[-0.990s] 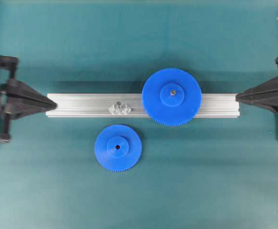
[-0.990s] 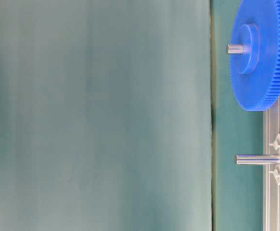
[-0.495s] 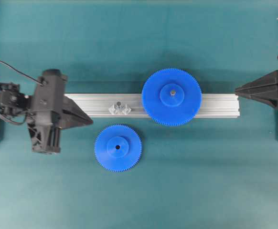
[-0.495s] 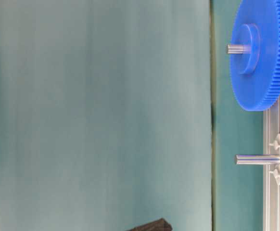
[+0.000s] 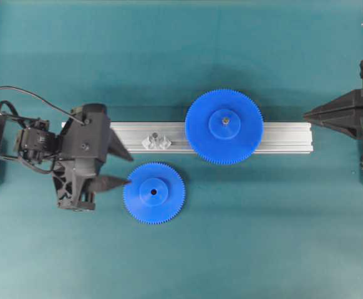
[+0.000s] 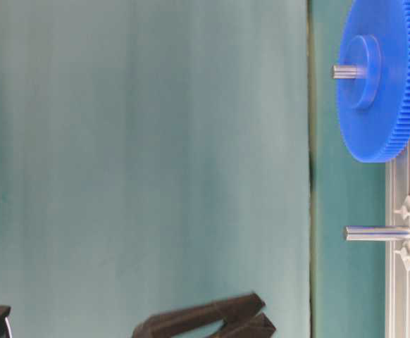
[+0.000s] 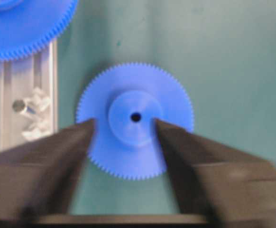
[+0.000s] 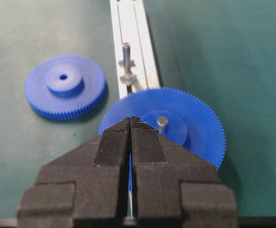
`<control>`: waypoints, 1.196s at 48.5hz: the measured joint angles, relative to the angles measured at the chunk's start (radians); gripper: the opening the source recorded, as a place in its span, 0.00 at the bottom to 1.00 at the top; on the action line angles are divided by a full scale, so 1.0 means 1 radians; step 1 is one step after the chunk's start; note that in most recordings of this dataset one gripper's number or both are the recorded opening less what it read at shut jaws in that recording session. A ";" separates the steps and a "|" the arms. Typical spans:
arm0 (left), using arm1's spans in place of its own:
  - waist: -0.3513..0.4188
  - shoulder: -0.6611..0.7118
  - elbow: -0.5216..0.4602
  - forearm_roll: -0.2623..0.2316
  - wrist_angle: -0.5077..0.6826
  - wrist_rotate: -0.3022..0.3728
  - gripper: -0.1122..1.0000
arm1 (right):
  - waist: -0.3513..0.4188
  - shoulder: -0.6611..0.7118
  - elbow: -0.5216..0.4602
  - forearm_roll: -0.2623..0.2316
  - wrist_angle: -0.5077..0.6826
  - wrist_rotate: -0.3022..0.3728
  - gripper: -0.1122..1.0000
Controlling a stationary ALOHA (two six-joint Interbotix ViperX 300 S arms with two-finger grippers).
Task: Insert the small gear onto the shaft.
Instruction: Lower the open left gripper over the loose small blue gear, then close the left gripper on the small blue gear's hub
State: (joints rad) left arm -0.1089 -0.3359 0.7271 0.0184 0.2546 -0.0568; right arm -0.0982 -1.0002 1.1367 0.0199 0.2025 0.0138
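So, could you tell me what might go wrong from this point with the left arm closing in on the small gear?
1. The left gripper is open, with its fingers still above and short of the small gear; an off-centre close could push the flat-lying gear across the mat.
2. The free shaft is thin and the gear's bore small, so a tilted grip might jam.
3. The large gear stands close by; teeth may clash.

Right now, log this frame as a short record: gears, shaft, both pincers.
small gear: flat on the mat, beside the rail, hub up
large gear: seated on its own shaft over the rail
free shaft: upright on the rail, bare
left pincer: open, fingers still above and short of the small gear, not gripping
right pincer: shut, holding nothing, off the rail's right end
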 measured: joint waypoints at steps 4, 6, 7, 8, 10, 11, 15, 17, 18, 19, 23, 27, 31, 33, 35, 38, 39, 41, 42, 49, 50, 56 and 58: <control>-0.003 0.017 -0.008 0.002 0.021 0.000 0.91 | 0.000 -0.002 0.000 0.000 0.002 0.000 0.16; -0.005 0.029 -0.009 0.002 0.038 0.002 0.90 | 0.000 0.000 0.000 0.000 0.009 0.000 0.16; -0.006 0.034 -0.012 0.002 0.046 0.002 0.89 | 0.000 0.000 0.000 0.000 0.012 0.000 0.16; -0.006 0.041 -0.017 0.002 0.057 0.000 0.89 | 0.000 -0.002 0.000 0.000 0.017 0.000 0.16; -0.008 0.054 -0.025 0.002 0.075 0.000 0.89 | 0.000 0.000 0.000 0.000 0.029 0.000 0.16; -0.009 0.061 -0.029 0.002 0.084 0.002 0.89 | 0.000 0.000 0.000 0.000 0.034 0.000 0.16; -0.012 0.104 -0.058 0.002 0.123 0.005 0.91 | 0.000 0.000 0.000 0.000 0.060 0.000 0.16; -0.015 0.127 -0.075 0.002 0.138 0.003 0.91 | 0.000 0.000 0.000 -0.002 0.072 0.000 0.16; -0.017 0.141 -0.083 0.002 0.144 0.009 0.91 | 0.000 0.000 0.000 0.000 0.075 0.000 0.16; -0.020 0.152 -0.091 0.002 0.149 0.011 0.91 | 0.000 0.000 0.002 0.000 0.078 0.000 0.16; -0.028 0.193 -0.121 0.002 0.155 0.009 0.91 | 0.000 0.000 0.000 0.000 0.081 0.000 0.16; -0.040 0.229 -0.150 0.002 0.161 0.003 0.91 | 0.000 0.000 0.000 0.000 0.086 0.000 0.16; -0.060 0.267 -0.179 0.002 0.173 0.005 0.91 | 0.000 -0.002 0.002 0.000 0.086 0.000 0.16; -0.069 0.285 -0.193 0.002 0.184 0.003 0.91 | 0.000 0.000 0.000 0.000 0.087 0.000 0.16; -0.078 0.302 -0.204 0.002 0.196 0.005 0.91 | -0.002 -0.002 0.000 0.000 0.087 0.000 0.16; -0.086 0.327 -0.222 0.002 0.215 -0.002 0.91 | -0.002 -0.002 0.000 0.000 0.087 0.000 0.16; -0.086 0.336 -0.229 0.002 0.222 -0.002 0.91 | -0.003 0.000 0.000 0.000 0.087 0.000 0.16; -0.086 0.356 -0.241 0.002 0.238 0.002 0.91 | -0.005 0.000 0.000 0.000 0.087 0.000 0.16; -0.086 0.370 -0.249 0.002 0.247 -0.002 0.91 | -0.005 -0.002 0.000 -0.002 0.086 0.000 0.16; -0.086 0.439 -0.299 0.002 0.296 0.000 0.91 | -0.009 0.000 0.000 0.000 0.086 0.000 0.16; -0.086 0.446 -0.307 0.002 0.304 0.002 0.91 | -0.009 -0.002 0.000 -0.002 0.087 0.000 0.16; -0.080 0.474 -0.331 0.002 0.345 0.002 0.91 | -0.009 -0.005 0.000 0.000 0.086 0.000 0.16; -0.077 0.482 -0.336 0.002 0.356 0.000 0.91 | -0.009 -0.005 0.000 0.000 0.086 0.000 0.16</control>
State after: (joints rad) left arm -0.1856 0.1457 0.3912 0.0199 0.6105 -0.0568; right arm -0.1074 -1.0048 1.1367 0.0199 0.2884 0.0138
